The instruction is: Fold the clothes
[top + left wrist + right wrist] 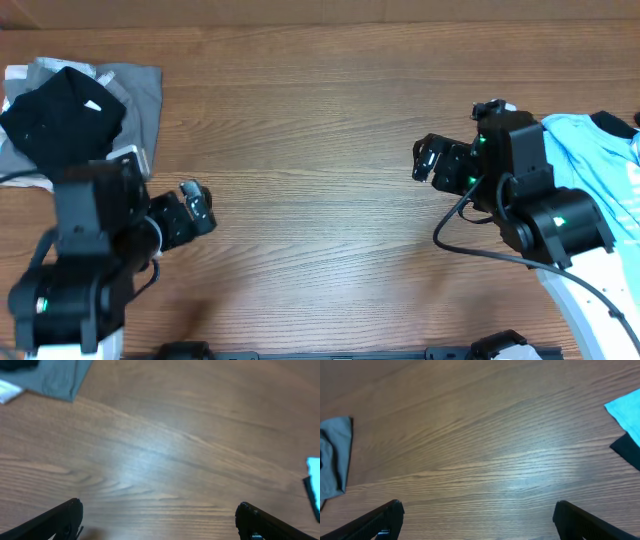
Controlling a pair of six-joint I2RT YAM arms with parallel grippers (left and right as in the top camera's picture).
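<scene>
Two arms and three garments, overhead view. The black shirt (pixel 60 115) lies bunched at the upper left of the frame on a grey garment (pixel 140 85). The light blue shirt (pixel 600 165) is spread at the right edge, partly hidden by the right arm and cut off by the frame, so its long axis cannot be told. The left fingers (pixel 196 203) and right fingers (pixel 425 158) are directed toward the bare middle of the desk (pixel 320 110), away from their nearest garments. The black shirt is judged nearer the left arm and the blue shirt nearer the right; each arm would have to be turned outward to reach its garment. A small white mark is seen on the black shirt, but no lettering can be read.

Left wrist view. The left fingers (pixel 65 517) are spread wide with nothing between them. The grey garment (pixel 60 377) occupies the upper left corner, and a sliver of the blue shirt (pixel 314 477) shows at the right edge.

Right wrist view. The right fingers (pixel 385 517) are likewise released and empty. The grey garment (pixel 335 455) is seen at the left edge and the black-trimmed blue shirt (pixel 627 410) at the upper right.
</scene>
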